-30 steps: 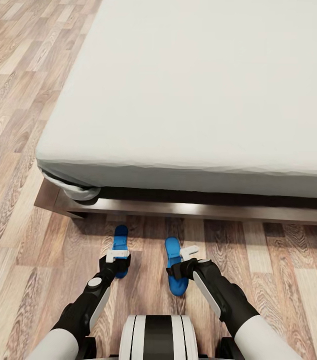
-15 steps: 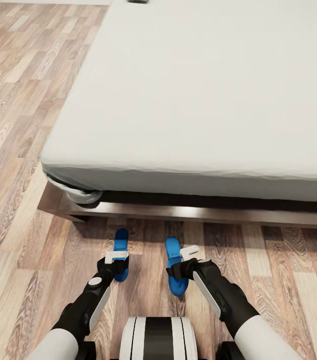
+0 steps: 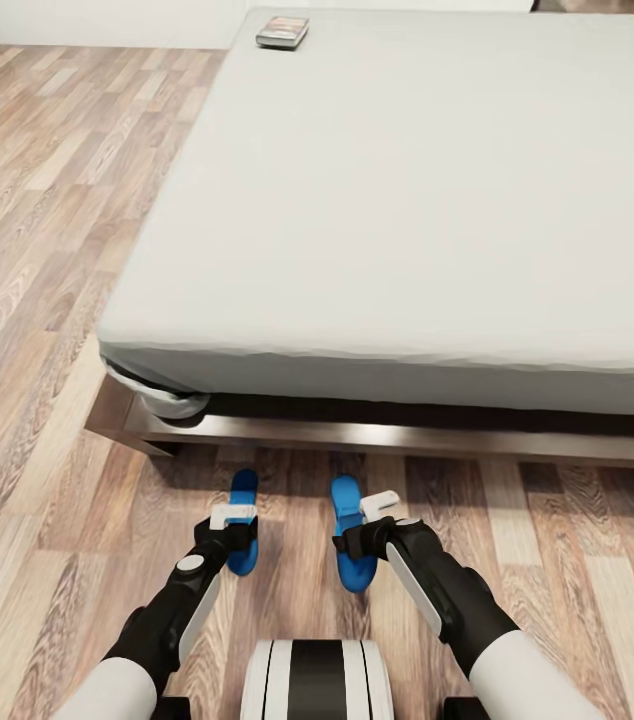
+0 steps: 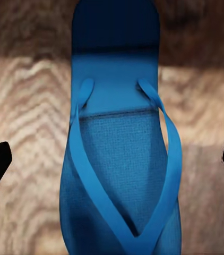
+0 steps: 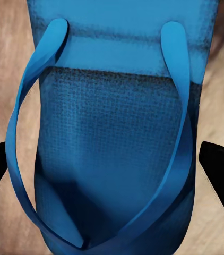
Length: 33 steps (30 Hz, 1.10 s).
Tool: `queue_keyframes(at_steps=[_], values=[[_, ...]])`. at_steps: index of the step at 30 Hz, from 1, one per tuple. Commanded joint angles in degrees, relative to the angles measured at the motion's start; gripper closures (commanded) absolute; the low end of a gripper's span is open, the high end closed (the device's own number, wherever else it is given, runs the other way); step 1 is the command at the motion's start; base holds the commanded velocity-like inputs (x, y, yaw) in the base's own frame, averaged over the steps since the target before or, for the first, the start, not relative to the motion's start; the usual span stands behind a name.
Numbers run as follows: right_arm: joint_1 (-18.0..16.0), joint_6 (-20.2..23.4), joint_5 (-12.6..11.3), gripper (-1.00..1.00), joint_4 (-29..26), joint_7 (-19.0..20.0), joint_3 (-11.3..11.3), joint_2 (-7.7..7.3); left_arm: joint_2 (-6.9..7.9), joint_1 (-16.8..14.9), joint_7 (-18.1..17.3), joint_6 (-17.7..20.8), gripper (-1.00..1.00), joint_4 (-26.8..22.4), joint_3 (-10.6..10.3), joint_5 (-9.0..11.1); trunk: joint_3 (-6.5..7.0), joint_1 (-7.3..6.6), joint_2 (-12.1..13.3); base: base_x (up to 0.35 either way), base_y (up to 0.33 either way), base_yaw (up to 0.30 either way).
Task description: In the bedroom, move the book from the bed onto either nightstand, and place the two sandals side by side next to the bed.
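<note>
View from my head camera: two blue sandals lie parallel on the wood-plank floor (image 3: 47, 300) just in front of the bed (image 3: 407, 200). My left gripper (image 3: 233, 517) hangs over the left sandal (image 3: 244, 492), and my right gripper (image 3: 377, 507) holds the right sandal (image 3: 342, 498). The left wrist view shows the dark fingertips standing wide to either side of a sandal, with floor between tip and sole edge, so that gripper is spread wide and holds nothing.

The book (image 3: 282, 32) lies at the far corner of the mattress, well apart from both arms; the edge of a nightstand just shows at the top right, beyond the bed.

Risks, as I judge them: a fingertip could catch a strap on lifting away and drag a sandal out of line. Driving the base forward could nudge the pair under the bed frame.
</note>
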Motion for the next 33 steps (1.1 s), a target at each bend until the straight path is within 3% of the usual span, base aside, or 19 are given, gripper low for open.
queue_keyframes(at_steps=[1,9,13,18,33], values=[[-0.02,0.26,-0.04,1.00,-0.01,0.11,-0.01,-0.03,0.05,-0.01,0.30,0.69,-1.00,-0.17,-0.19,0.35,0.20,-0.03,0.00,0.000,0.000,0.000],[-0.02,0.26,-0.16,1.00,0.32,0.11,-0.10,0.04,0.07,0.03,0.16,1.59,-1.00,-2.42,-0.21,0.45,0.64,-0.08,0.03,0.000,0.000,0.000],[-0.01,0.26,-0.20,1.00,0.51,0.11,-0.22,0.08,0.09,0.03,0.13,5.12,-1.00,-4.30,-0.19,0.45,1.53,-0.19,0.08,0.000,0.000,0.000],[-0.02,0.26,-0.22,1.00,0.60,0.11,-0.34,0.05,0.08,0.03,0.29,6.80,-1.00,-5.54,-0.05,0.45,1.53,-0.19,0.08,0.000,0.000,0.000],[-0.02,0.31,-0.20,1.00,0.62,0.11,-0.38,0.03,0.16,0.30,0.64,7.17,-1.00,-6.27,-0.20,0.16,1.53,-0.19,0.08,-0.012,0.017,0.000]])
